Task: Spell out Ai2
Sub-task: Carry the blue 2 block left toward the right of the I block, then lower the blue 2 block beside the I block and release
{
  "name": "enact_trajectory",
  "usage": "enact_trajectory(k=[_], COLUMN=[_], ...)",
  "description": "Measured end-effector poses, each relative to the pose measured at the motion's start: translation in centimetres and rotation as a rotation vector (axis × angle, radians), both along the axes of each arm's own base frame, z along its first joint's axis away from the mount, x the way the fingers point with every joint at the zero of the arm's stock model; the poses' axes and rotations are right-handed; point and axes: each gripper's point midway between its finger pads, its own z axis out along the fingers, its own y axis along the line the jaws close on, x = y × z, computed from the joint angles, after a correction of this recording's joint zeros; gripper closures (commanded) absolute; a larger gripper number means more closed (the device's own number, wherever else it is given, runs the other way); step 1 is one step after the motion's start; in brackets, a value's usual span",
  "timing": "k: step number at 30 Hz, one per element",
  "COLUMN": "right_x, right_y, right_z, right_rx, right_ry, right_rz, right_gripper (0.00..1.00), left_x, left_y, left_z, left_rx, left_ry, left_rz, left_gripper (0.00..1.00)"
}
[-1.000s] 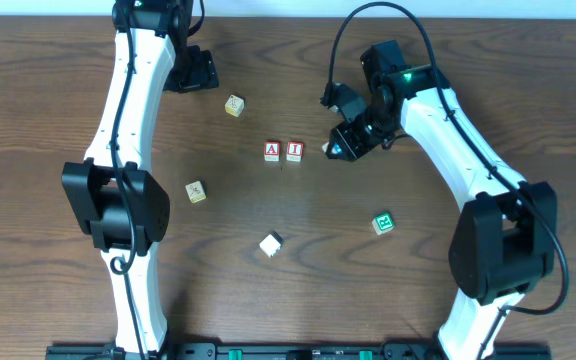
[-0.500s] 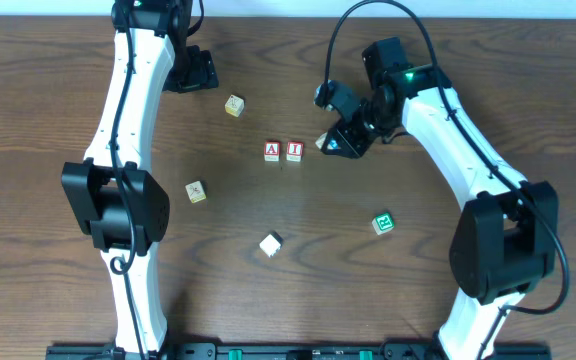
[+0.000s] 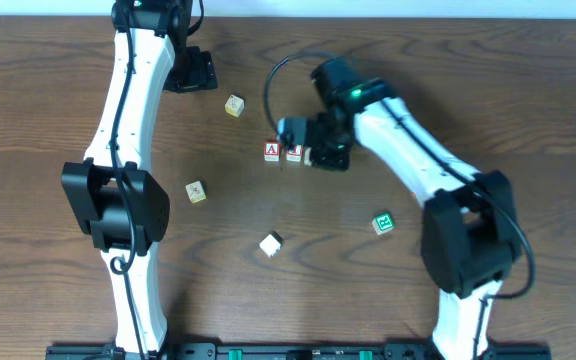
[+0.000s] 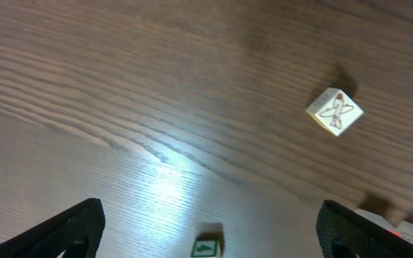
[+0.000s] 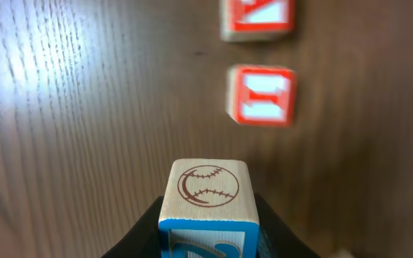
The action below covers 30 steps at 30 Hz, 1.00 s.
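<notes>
The red "A" cube [image 3: 272,151] and the red "I" cube [image 3: 294,152] sit side by side mid-table; both show in the right wrist view, the "A" cube [image 5: 257,17] at the top edge and the "I" cube [image 5: 263,96] below it. My right gripper [image 3: 316,155] is shut on the blue "2" cube [image 5: 207,208], which has a baseball drawing on one face, and holds it just right of the "I" cube, apart from it. My left gripper [image 4: 206,229] is open and empty at the far left of the table.
A yellow-marked cube [image 3: 233,105] lies behind the letters, and it shows in the left wrist view [image 4: 335,111]. Another yellow-marked cube [image 3: 196,191] lies to the left. A white cube [image 3: 271,243] sits at the front. A green-marked cube [image 3: 383,222] sits at front right.
My right gripper has moved slightly left with the "2" cube, closer to the "I" cube. The left arm has not moved.
</notes>
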Motion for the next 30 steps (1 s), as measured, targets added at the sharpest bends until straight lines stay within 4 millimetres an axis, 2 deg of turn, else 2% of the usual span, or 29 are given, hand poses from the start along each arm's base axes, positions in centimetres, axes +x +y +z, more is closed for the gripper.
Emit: enact_trajectory(k=[5, 12, 22, 30], right_x=[0.1, 1.5, 2.3, 3.1], right_y=[0.0, -0.3, -2.0, -1.3], right_z=[-2.3, -2.6, -2.6, -2.4], right_rx=[-0.041, -0.074, -0.091, -0.054], right_ry=[0.009, -0.059, -0.068, -0.093], right_rz=[0.039, 0.098, 0.093, 0.073], right_gripper=[0.99, 0.99, 0.99, 0.99], left_x=[0.4, 0.8, 0.8, 0.8], left_y=[1.4, 3.6, 3.8, 3.8], left_z=[0.1, 0.3, 0.3, 0.3], left_rx=[0.028, 0.035, 0.035, 0.035], left_ry=[-0.014, -0.03, -0.031, -0.031], left_rz=[0.018, 0.061, 0.066, 0.065], left_gripper=[0.05, 0.05, 0.05, 0.05])
